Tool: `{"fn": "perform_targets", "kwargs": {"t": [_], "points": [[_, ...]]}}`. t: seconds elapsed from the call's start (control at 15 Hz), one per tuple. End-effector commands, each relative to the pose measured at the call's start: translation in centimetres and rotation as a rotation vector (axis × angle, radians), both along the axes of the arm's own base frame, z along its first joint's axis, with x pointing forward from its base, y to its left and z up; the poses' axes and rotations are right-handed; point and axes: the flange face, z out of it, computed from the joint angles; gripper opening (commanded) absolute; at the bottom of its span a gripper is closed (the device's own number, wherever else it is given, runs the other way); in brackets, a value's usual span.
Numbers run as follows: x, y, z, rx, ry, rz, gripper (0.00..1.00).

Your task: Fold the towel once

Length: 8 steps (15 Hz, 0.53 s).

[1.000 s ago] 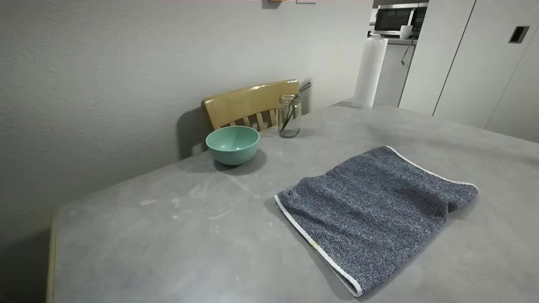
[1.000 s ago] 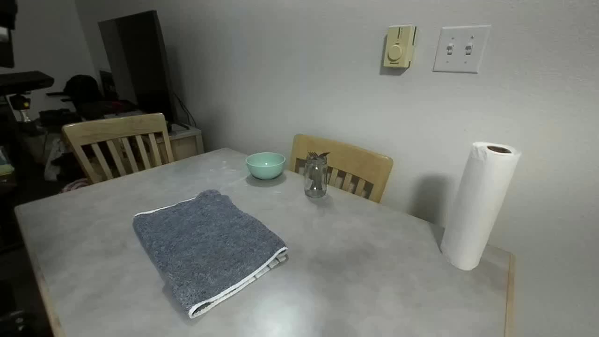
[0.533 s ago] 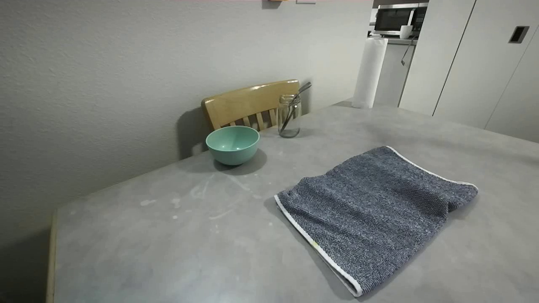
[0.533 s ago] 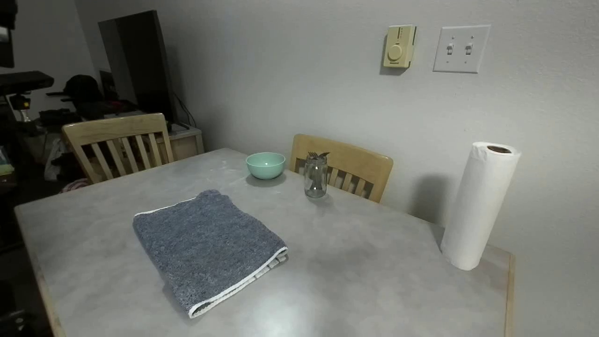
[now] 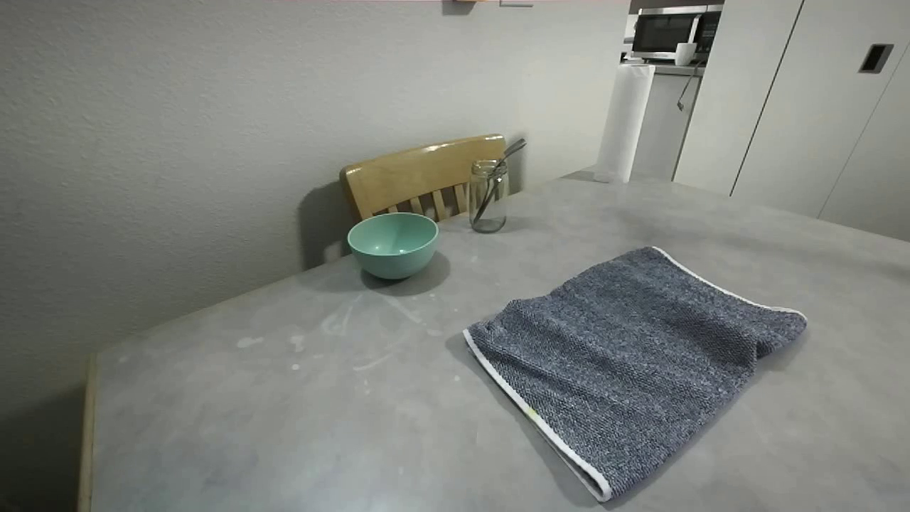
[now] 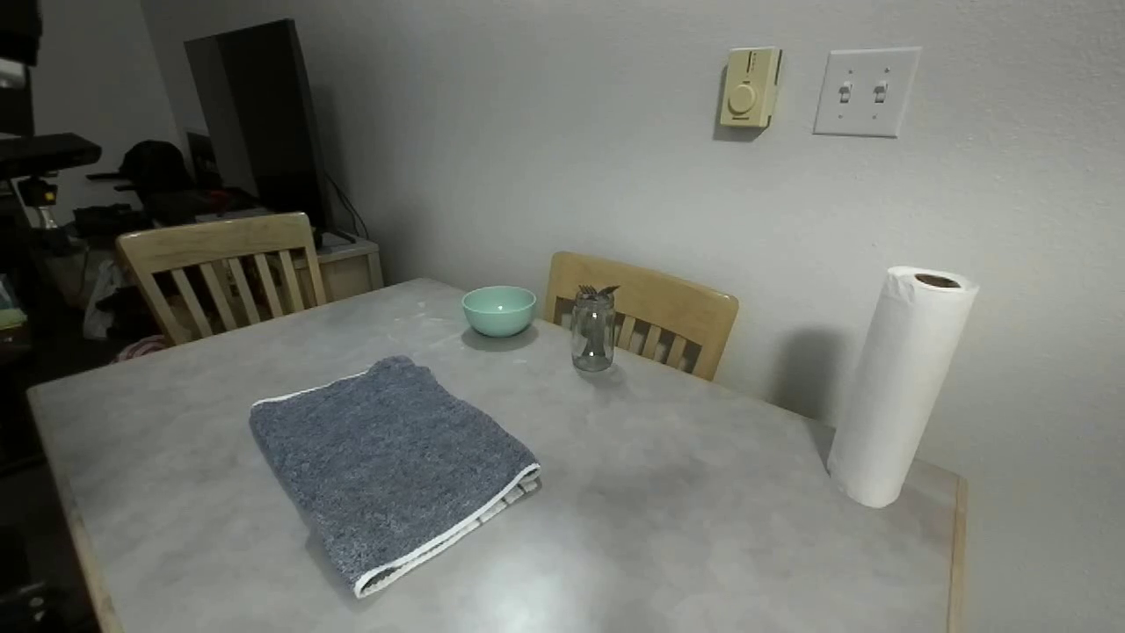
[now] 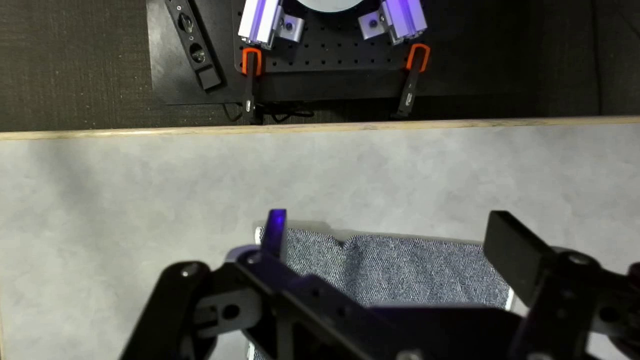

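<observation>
The blue-grey towel (image 5: 640, 363) lies on the table in both exterior views (image 6: 395, 466), doubled over with a fold and slight wrinkles on top. Its white trim shows at two opposite ends. At one end two layers lie one over the other, and a pale striped strip shows beneath. In the wrist view the towel (image 7: 410, 270) is partly hidden behind the gripper. My gripper (image 7: 388, 216) is wide open, with nothing between its fingers. It appears above the towel and apart from it. It is out of view in one exterior view and shows only at the upper left edge of the other.
A teal bowl (image 5: 393, 245) and a glass jar with cutlery (image 5: 488, 195) stand near the wall side. A paper towel roll (image 6: 903, 387) stands upright near a table corner. Wooden chairs (image 6: 220, 264) stand at the table. The robot's mount (image 7: 325, 82) lies beyond the table edge (image 7: 320, 128).
A dark part at the upper left edge of an exterior view has shifted slightly to the right. The towel, bowl and jar have not moved.
</observation>
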Motion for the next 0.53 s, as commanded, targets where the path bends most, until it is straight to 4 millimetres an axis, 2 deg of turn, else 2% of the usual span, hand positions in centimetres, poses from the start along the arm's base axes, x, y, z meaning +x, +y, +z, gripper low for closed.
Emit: {"fn": "perform_targets", "kwargs": {"t": [0.0,0.47], "points": [[1.9,0.5,-1.1,0.003,0.043,0.032,1.00],[5.0,1.3,-4.3,0.019,0.114,0.083,1.00]]}}
